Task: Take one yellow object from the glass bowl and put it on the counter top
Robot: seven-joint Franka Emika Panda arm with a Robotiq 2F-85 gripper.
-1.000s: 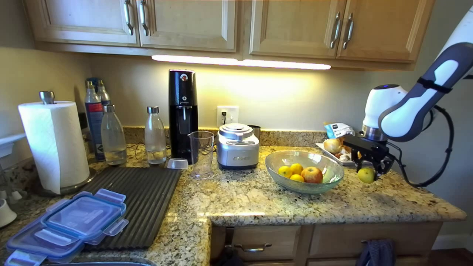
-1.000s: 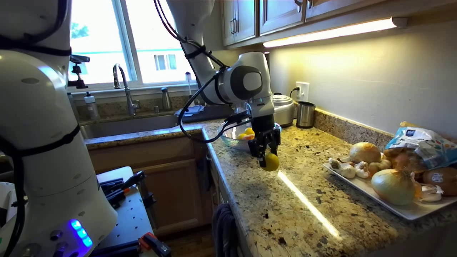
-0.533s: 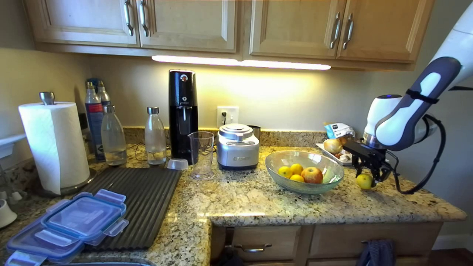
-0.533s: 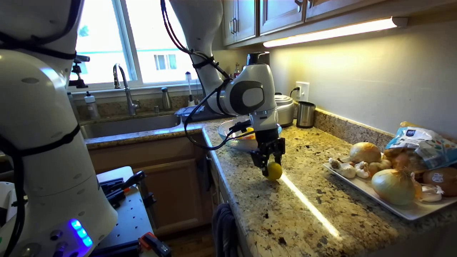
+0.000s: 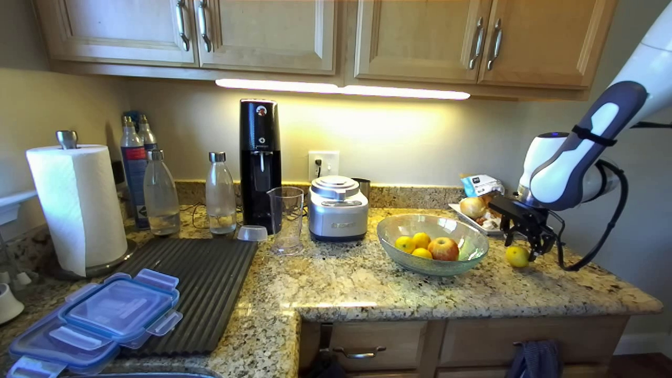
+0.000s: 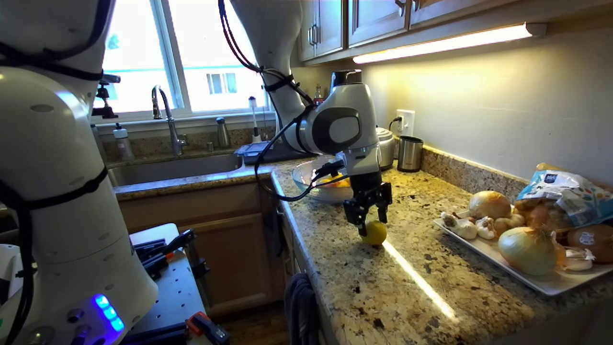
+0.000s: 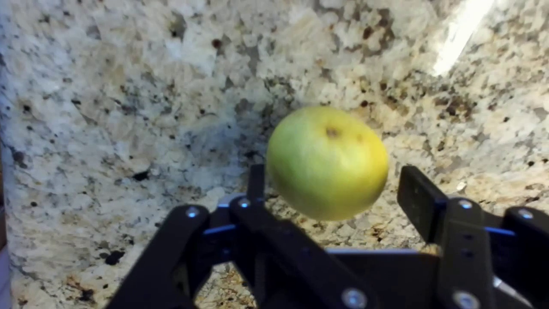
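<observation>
A yellow object (image 5: 517,256), a small round lemon-like fruit with a greenish side, rests on the counter top (image 5: 367,294) right of the glass bowl (image 5: 446,269). It also shows in an exterior view (image 6: 374,233) and in the wrist view (image 7: 328,163). My gripper (image 7: 332,180) is open around it, one finger on each side. A gap shows on the right finger's side; the left finger (image 7: 256,182) is very close, and I cannot tell whether it touches. Several other yellow fruits (image 5: 405,243) and a red apple (image 5: 443,248) lie in the bowl.
A white plate (image 6: 507,273) with onions and garlic and a bag (image 6: 565,196) stand along the wall. A silver appliance (image 5: 338,215), clear pitcher (image 5: 286,220) and black drying mat (image 5: 199,294) stand left of the bowl. The counter's front edge (image 5: 472,311) is near.
My gripper has come down with the yellow object, which now rests on the counter. The fingers have opened from it, and the gripper has risen slightly since half a second ago.
</observation>
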